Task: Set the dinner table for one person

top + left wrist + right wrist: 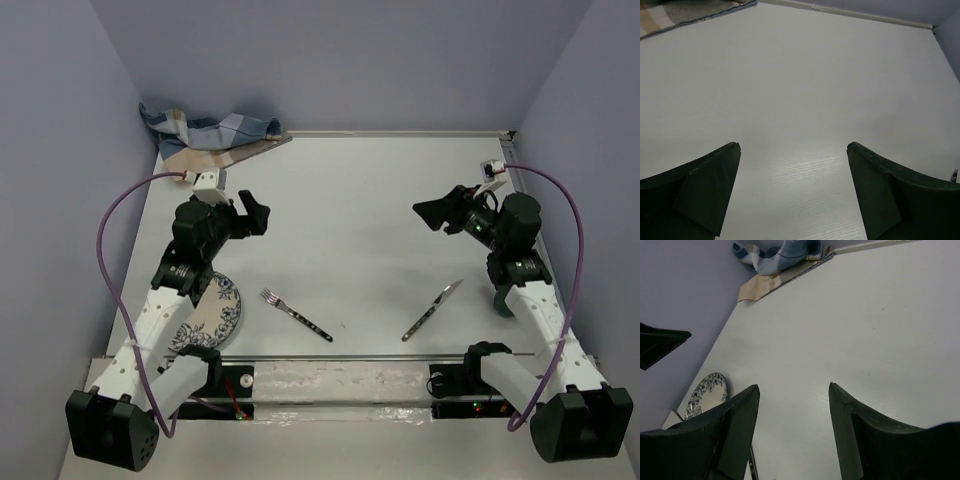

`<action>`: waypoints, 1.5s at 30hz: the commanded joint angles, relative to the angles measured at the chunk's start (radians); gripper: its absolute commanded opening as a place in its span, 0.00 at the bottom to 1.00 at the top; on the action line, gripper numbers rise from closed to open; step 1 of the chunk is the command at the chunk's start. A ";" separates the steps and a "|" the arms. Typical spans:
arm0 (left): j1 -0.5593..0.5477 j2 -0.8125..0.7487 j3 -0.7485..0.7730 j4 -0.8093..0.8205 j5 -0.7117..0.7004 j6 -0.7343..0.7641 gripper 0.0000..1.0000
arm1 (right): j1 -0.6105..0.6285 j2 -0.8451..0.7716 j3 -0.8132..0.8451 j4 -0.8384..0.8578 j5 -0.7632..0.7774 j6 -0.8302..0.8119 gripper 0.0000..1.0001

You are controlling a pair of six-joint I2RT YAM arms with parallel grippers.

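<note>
The dinner table (350, 190) fills the centre of the top view. The plate (228, 305) at lower left, the fork (297, 313) and the knife (432, 310) at lower centre lie unarranged, so both arms apparently hover over bare tabletop, ready for a pick. The left gripper (792, 150) stands fully wide and the right gripper (794, 387) moderately wide; each holds and touches nothing.

A crumpled blue-and-tan plaid cloth (205, 135) lies in the far left corner, a patterned plate (226, 306) sits near the front left, and a fork (296, 314) and a knife (432, 310) lie well apart to its right.
</note>
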 commanded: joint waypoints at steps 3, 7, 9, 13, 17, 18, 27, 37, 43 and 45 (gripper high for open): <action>0.007 0.042 0.084 0.001 -0.058 0.000 0.99 | 0.016 -0.031 -0.002 0.019 0.014 -0.017 0.63; 0.007 0.160 0.169 -0.018 -0.229 -0.043 0.99 | 0.016 -0.022 0.008 0.001 0.016 -0.034 0.63; 0.014 0.274 0.244 -0.037 -0.320 -0.069 0.99 | 0.016 -0.022 0.008 0.001 0.005 -0.035 0.63; 0.068 0.445 0.336 -0.007 -0.457 -0.114 0.99 | 0.016 -0.025 0.005 -0.005 0.013 -0.041 0.63; 0.140 0.605 0.416 0.035 -0.505 -0.112 0.92 | 0.016 -0.025 0.007 -0.010 0.005 -0.044 0.63; 0.160 0.605 0.428 0.040 -0.505 -0.109 0.88 | 0.016 -0.024 0.007 -0.010 -0.001 -0.044 0.63; 0.393 0.833 0.517 0.084 -0.422 -0.089 0.84 | 0.034 0.005 0.013 -0.011 -0.009 -0.049 0.63; 0.456 1.045 0.683 0.052 -0.378 -0.104 0.80 | 0.071 0.015 0.024 -0.022 -0.012 -0.069 0.63; 0.474 1.168 0.816 0.044 -0.306 -0.150 0.81 | 0.089 0.030 0.028 -0.024 -0.030 -0.078 0.63; 0.481 1.195 0.861 0.043 -0.304 -0.160 0.81 | 0.089 0.033 0.030 -0.022 -0.032 -0.083 0.63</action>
